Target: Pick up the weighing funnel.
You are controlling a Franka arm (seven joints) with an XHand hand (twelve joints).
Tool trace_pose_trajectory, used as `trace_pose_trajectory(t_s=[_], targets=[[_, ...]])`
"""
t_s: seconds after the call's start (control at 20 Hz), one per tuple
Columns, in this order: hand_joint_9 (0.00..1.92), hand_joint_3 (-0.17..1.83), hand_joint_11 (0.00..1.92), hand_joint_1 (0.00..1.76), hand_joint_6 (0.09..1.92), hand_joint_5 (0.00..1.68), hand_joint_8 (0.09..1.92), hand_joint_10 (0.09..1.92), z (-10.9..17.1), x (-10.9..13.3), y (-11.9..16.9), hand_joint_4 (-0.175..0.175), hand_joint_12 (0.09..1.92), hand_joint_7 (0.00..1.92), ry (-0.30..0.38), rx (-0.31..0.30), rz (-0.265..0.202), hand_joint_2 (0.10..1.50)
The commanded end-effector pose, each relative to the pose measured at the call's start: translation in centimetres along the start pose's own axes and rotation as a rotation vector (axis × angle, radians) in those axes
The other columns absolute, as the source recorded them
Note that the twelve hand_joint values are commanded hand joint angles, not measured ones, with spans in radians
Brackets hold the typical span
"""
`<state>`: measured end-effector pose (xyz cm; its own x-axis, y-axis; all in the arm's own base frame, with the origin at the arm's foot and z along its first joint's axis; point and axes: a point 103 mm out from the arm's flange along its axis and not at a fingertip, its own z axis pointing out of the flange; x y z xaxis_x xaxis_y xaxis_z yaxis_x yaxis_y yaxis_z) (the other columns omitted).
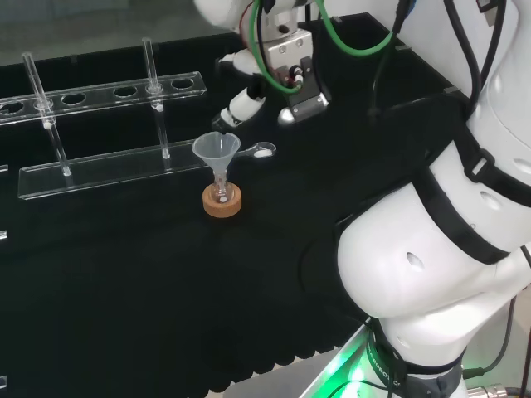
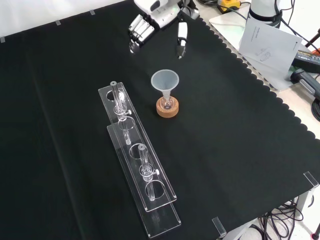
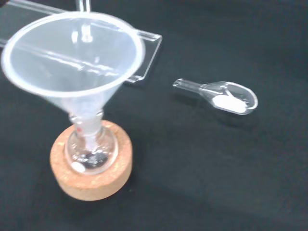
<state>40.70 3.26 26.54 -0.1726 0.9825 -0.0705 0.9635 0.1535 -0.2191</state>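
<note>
The weighing funnel (image 3: 219,95) lies on the black cloth just beside the big funnel (image 1: 216,149), in the head view to its right; I judge it very light, stiff, smooth and easy to break. It carries a little white powder (image 3: 226,102), so I must keep it level; the short stem (image 3: 185,85) or the sides of the scoop seem the best places to pinch. My hand (image 2: 152,20) hangs above the cloth near it, fingers and thumb apart, holding nothing. I count one clear rack (image 1: 108,168) with two glass tubes (image 1: 153,66); one funnel; one cork ring (image 1: 222,204); one small flask (image 3: 90,149); one weighing funnel.
</note>
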Motion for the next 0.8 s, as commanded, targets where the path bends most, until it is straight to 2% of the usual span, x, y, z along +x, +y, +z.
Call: trace_pose_trajectory(t_s=[0.05, 0.2, 0.3, 0.55, 0.8], targets=[[0.39, 0.14, 0.25, 0.56, 0.09, 0.34, 0.69, 0.69, -0.9, -2.0, 0.1, -0.055, 1.43, 0.16, 0.02, 0.002, 0.023, 0.74], [0.39, 0.14, 0.25, 0.56, 0.09, 0.35, 0.7, 0.69, -0.9, -2.9, 0.5, -0.055, 1.43, 0.17, 0.048, -0.004, 0.032, 0.74], [0.4, 0.15, 0.25, 0.55, 0.09, 0.35, 0.7, 0.69, -0.7, -3.8, 0.9, -0.055, 1.43, 0.18, 0.039, -0.007, 0.05, 0.75], [0.51, 0.23, 0.31, 0.76, 0.09, 0.46, 0.69, 0.63, 0.0, -6.7, 2.3, -0.051, 1.39, 0.29, 0.034, 0.015, 0.1, 0.77], [0.61, 0.43, 0.37, 0.85, 0.09, 0.51, 0.68, 0.58, 2.1, -9.1, 4.1, -0.049, 1.36, 0.38, 0.052, 0.044, 0.126, 0.68]])
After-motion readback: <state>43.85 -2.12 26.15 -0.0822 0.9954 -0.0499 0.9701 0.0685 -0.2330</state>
